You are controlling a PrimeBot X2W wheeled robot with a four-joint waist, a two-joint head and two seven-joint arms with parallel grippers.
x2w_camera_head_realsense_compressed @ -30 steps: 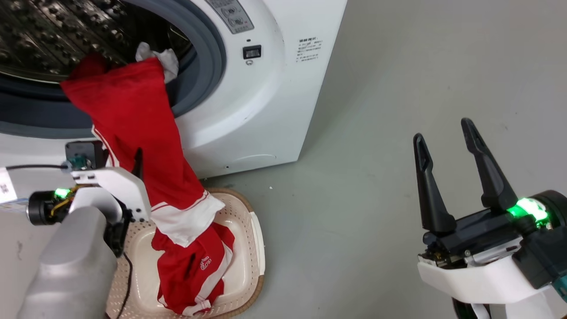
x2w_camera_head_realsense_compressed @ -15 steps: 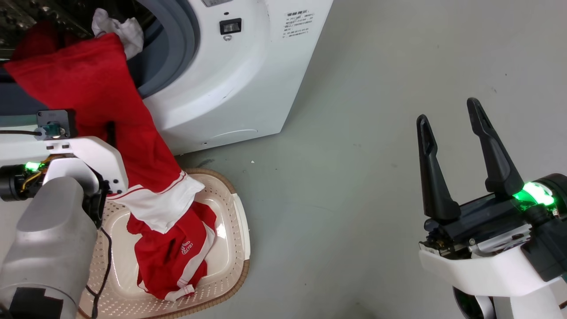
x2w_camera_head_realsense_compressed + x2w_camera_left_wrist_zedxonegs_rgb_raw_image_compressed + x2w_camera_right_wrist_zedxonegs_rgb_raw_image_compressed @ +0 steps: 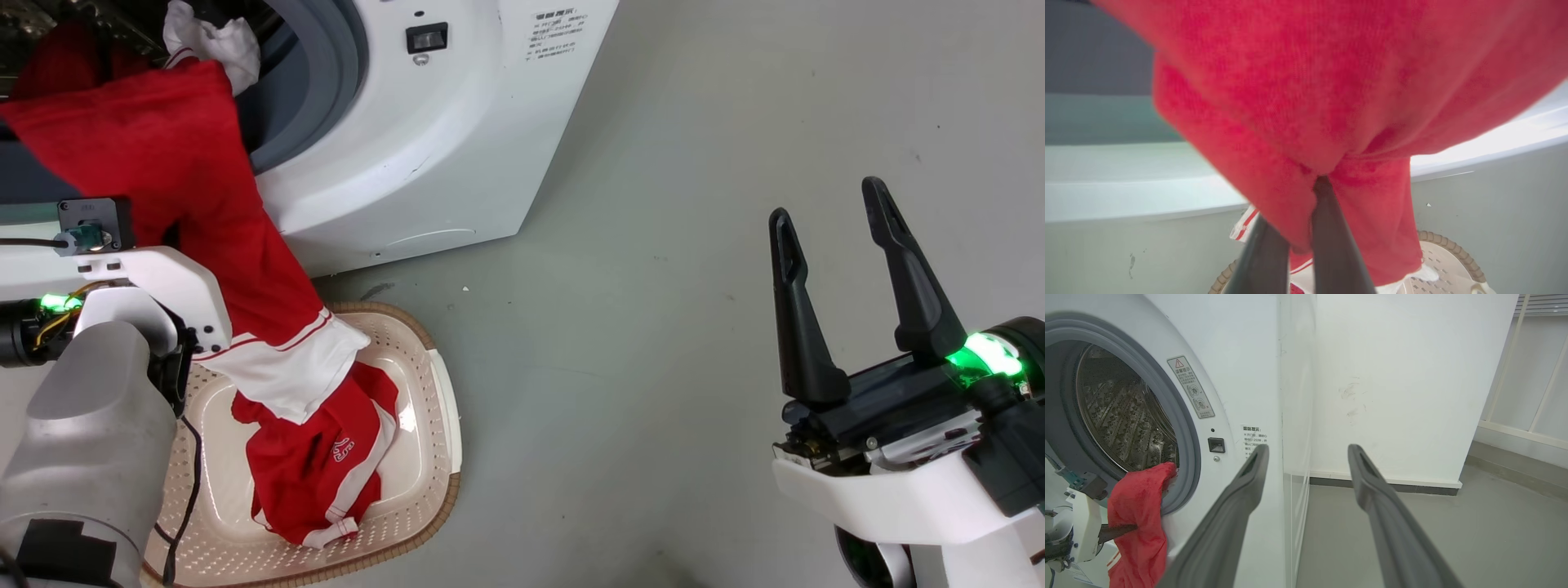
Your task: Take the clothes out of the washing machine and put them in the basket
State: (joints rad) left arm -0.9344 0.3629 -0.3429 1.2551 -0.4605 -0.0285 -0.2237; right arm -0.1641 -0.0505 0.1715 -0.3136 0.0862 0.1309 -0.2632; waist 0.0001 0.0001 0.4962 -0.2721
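A long red garment [image 3: 204,212] with a white cuff hangs out of the washing machine [image 3: 424,147] drum down into the basket [image 3: 445,408]. In the left wrist view my left gripper [image 3: 1310,196] is shut on a fold of that red cloth, low in front of the machine. A second red garment [image 3: 318,465] with white print lies in the basket. A small white cloth [image 3: 216,41] sits on the grey door seal above the red one. My right gripper [image 3: 826,200] is open and holds nothing, far to the right over the floor.
The basket stands on the grey floor right against the machine's front. Bare floor [image 3: 653,327] stretches between the machine and my right gripper. A white wall [image 3: 1392,396] stands beside the machine in the right wrist view.
The head camera has shifted, sliding the machine and basket leftwards in view. My left gripper has closed on the cloth, and the garment's white cuff has sunk slightly lower into the basket. The right gripper stays open.
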